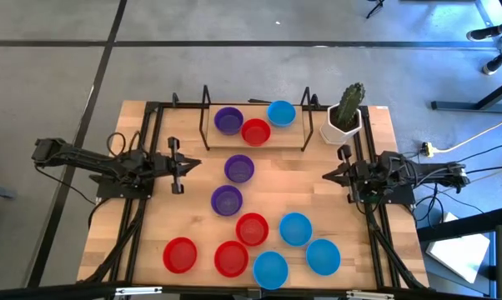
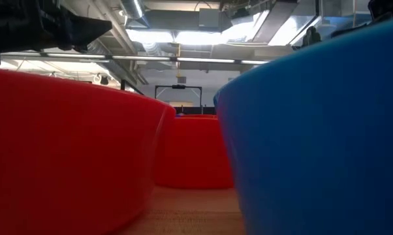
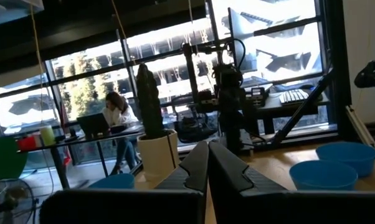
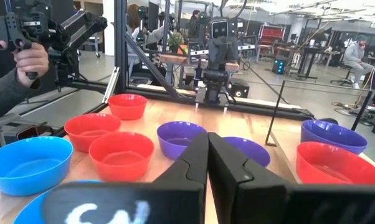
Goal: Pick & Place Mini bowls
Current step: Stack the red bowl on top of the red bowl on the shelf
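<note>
High view: both dark arms are held folded well above the wooden table's sides, pointing at each other from the frame's left and right edges. The left gripper [image 1: 187,165] sits at mid-left with fingers clenched on nothing; the right gripper [image 1: 327,176] sits at mid-right, likewise pressed shut and empty. Between and below them lie the mini bowls [image 1: 239,168], eleven in all: three purple, four red, four light blue, each a small round shallow dish in one solid colour. Three of them, one per colour, rest inside a black wire rack [image 1: 255,117] at upper centre. Two purple bowls sit at the frame's centre, one below the other and apart. Six more cluster at lower centre, reds toward the left, blues toward the right, several touching. A white pot with a green cactus [image 1: 348,112] stands at upper right, beside the rack. In the right wrist view, a person's hand [image 4: 32,59] holding a dark grip shows at upper left.
</note>
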You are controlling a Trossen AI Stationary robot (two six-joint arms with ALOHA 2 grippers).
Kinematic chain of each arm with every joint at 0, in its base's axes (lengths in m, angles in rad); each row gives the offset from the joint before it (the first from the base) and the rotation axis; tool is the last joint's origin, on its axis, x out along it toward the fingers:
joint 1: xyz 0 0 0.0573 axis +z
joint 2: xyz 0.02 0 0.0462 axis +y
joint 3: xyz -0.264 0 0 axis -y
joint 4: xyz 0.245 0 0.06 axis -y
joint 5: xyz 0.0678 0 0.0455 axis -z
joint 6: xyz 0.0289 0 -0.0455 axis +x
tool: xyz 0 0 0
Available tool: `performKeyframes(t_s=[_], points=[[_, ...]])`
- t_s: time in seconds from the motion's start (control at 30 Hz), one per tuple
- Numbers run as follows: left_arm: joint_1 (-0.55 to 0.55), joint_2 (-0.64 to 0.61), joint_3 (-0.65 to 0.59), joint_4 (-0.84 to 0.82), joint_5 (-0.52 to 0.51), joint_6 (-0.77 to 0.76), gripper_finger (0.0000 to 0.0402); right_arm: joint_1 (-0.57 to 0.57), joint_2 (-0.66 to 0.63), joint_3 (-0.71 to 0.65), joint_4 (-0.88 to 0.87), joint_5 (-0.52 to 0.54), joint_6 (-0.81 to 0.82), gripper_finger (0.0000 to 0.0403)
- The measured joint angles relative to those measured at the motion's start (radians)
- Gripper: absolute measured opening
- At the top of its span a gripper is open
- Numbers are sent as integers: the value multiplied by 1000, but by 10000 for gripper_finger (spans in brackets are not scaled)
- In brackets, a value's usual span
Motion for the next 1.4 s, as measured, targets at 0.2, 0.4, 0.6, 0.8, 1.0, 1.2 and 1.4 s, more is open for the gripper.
performKeyframes(t_s=[0.2, 0.4, 0.6, 0.8, 1.0, 1.2, 1.4], points=[[0, 0, 0, -3, -32, 9, 3, 0, 69, 0, 73, 0, 4, 4], [0, 0, 0, -1, -32, -1, 10, 0, 214, 0, 331, 100, 34, 7], [0, 0, 0, -1, -32, -2, 7, 0, 475, 92, 373, 77, 68, 4], [0, 0, 0, -1, -31, -17, 4, 0, 817, 314, 320, 64, 124, 7], [0, 0, 0, -4, -30, -29, 8, 26, 1152, 613, 158, -74, 72, 9], [0, 0, 0, -26, -30, -29, 4, 120, 1417, 883, 15, -169, 25, 42], [0, 0, 0, -42, -26, -32, 4, 184, 1637, 1110, -225, -127, 17, 128]])
